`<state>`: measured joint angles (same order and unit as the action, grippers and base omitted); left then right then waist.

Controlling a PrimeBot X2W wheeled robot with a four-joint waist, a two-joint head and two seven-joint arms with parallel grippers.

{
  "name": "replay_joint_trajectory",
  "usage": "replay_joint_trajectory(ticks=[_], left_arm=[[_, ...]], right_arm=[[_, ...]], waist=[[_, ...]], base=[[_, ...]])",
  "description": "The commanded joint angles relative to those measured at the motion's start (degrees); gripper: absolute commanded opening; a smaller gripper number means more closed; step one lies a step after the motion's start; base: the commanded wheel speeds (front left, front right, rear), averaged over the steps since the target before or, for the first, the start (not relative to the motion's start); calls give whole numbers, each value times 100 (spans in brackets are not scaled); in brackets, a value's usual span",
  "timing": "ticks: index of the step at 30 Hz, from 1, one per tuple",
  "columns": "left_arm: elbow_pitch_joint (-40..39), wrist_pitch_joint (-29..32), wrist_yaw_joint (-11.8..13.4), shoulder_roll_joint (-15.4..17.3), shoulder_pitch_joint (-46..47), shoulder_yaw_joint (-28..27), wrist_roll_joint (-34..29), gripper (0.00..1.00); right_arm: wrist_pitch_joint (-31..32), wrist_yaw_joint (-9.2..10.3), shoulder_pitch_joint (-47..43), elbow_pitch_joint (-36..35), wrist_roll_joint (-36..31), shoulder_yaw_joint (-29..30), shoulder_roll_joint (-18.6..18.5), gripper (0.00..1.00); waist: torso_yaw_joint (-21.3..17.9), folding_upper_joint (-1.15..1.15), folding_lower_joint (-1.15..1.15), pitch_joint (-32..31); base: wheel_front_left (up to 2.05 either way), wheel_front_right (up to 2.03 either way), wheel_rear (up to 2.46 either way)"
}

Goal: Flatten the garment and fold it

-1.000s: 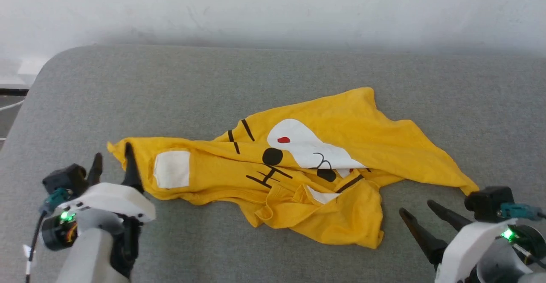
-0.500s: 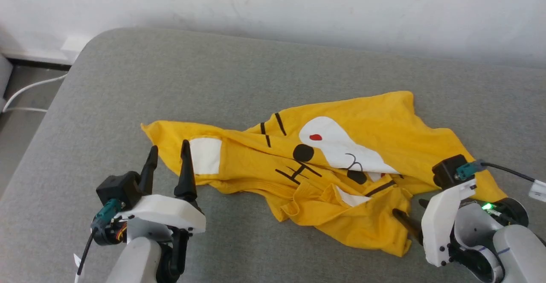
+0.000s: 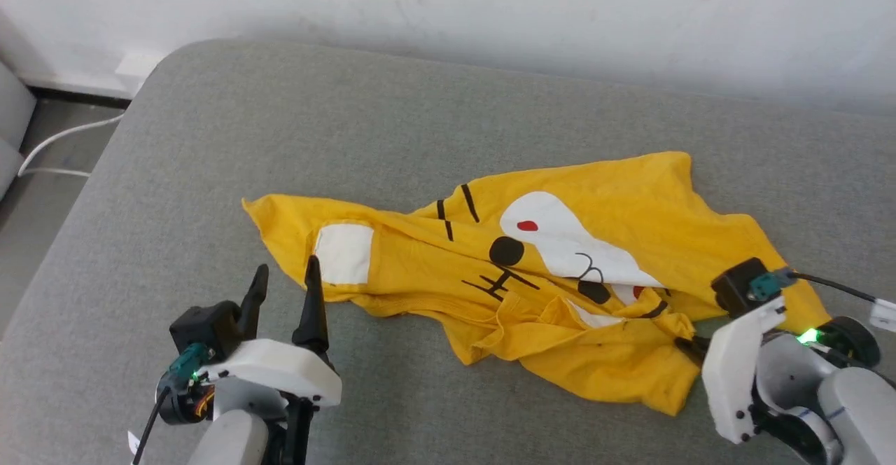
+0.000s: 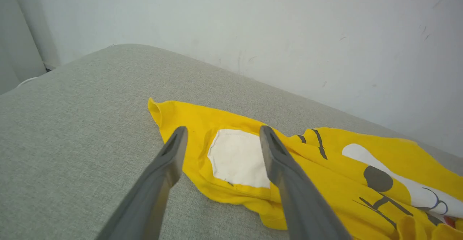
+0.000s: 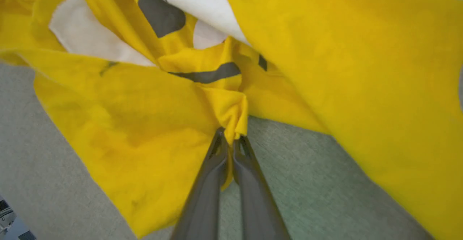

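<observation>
Grey cushion, white wall, white cable

The right pincer stands closed, its two dark fingers pressed together on a small bunched fold of the yellow garment. Just above the pincer, a short black line crosses the crumpled cloth. Farther above and to its left sit a black dot and a white patch. Plain yellow cloth spreads to either side of the pincer. The grey fabric surface shows bare just to the pincer's right, under the lifted cloth.
</observation>
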<state>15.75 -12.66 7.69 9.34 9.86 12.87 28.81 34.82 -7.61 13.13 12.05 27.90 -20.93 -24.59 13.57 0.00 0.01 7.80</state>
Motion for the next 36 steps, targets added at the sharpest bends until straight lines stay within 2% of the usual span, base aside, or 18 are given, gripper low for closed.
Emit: replay_joint_trajectory(ticks=[1,7,12,16,21,22,23,26,29,34,36], left_arm=[[8,5,25,29,-63,5,14,100],[-6,42,28,60,-158,27,47,100],[-32,66,30,76,-249,47,79,100],[-64,88,40,79,-306,59,108,100],[-78,133,21,58,-294,146,108,100],[-75,141,18,52,-285,161,110,100],[-71,150,15,46,-275,177,110,100],[-67,172,0,38,-227,227,101,100],[-63,187,-28,50,-172,273,86,100],[-38,184,-52,18,-55,338,76,100],[-14,171,-72,-18,2,374,76,100]], right_arm=[[-36,12,-126,-83,54,39,-145,0],[-189,12,-333,-1069,-6,585,-730,0],[-404,12,-761,-1817,-241,1187,-966,0],[-410,12,-1519,-2034,-255,1443,-877,0],[-550,12,-2317,-1600,-108,1362,-650,0],[-612,12,-2381,-1470,-54,1323,-601,44],[-646,12,-2417,-1343,0,1280,-577,100],[-727,12,-2313,-1173,133,1281,-565,100],[-555,12,-2026,-1350,379,1475,-587,100],[184,12,-1309,-1897,429,1854,-688,100],[515,12,-993,-1919,507,1824,-552,100]], waist=[[-219,0,-1,-204],[-614,0,-1,-491],[-907,0,-1,-681],[-1084,0,-1,-692],[-1197,0,-1,-585],[-1204,0,-1,-562],[-1201,0,-1,-536],[-1165,0,-1,-442],[-1073,0,-1,-333],[-819,0,-1,-124],[-686,0,-1,-35]], base=[[0,0,0],[0,0,0],[0,0,0],[0,0,0],[0,0,0],[0,0,0],[0,0,0],[0,0,0],[0,0,0],[0,0,0],[0,0,0]])
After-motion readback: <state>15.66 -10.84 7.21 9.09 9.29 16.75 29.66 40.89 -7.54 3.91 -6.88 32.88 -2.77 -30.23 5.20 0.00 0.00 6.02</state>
